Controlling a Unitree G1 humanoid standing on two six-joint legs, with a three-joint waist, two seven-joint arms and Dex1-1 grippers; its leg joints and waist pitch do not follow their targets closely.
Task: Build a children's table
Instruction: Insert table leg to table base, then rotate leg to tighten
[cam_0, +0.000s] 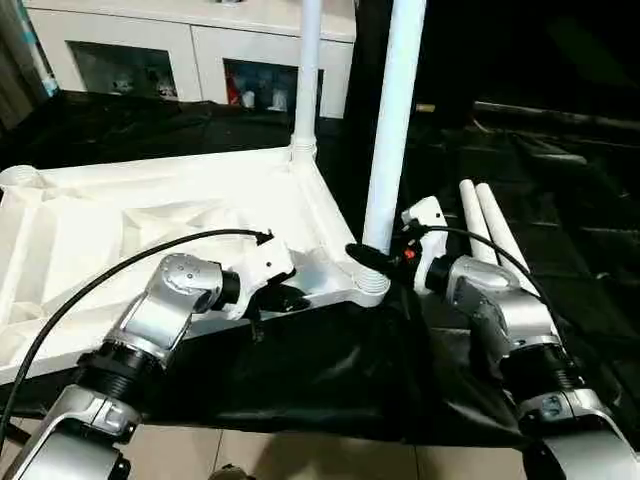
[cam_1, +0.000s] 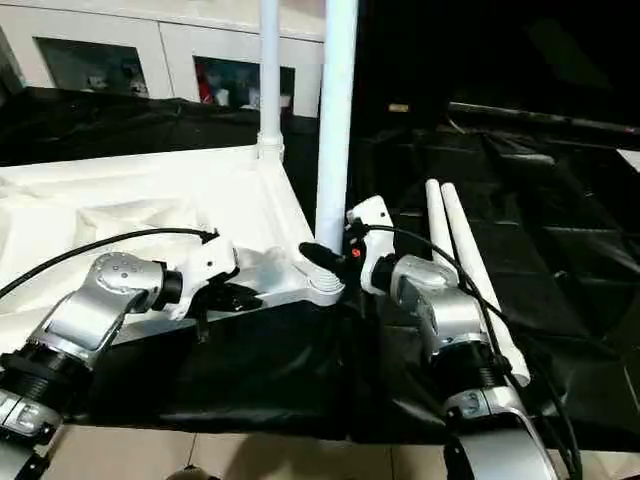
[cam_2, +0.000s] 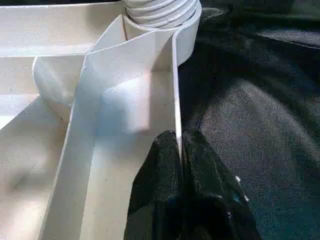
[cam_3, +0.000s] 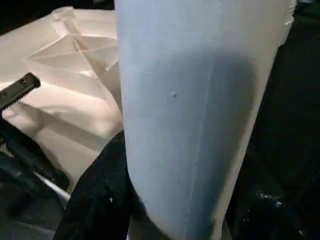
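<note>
I am seeing the children's table (cam_0: 150, 215) lying upside down, ribbed underside up, on the black-cloth work table (cam_0: 300, 380). Two legs are standing upright at its corners: the far leg (cam_0: 307, 70) at the back corner and the near leg (cam_0: 393, 120) at the corner closest to me, not yet seated in the threaded corner socket (cam_0: 368, 285).

I am reading the left gripper (cam_2: 179, 150) as clenched on the table's thin side wall, one black finger on each face, just short of that near socket. In the head views it is sitting at the table's near edge, left of the socket.

The right gripper (cam_0: 372, 258) is grasping the near leg low down, just above the socket; in its wrist view the black fingers (cam_3: 107, 185) are wrapping around the white tube.

Two spare legs (cam_0: 492, 225) are lying side by side on the cloth, just beyond the right forearm. A white cabinet (cam_0: 190, 40) is standing behind the work table.
</note>
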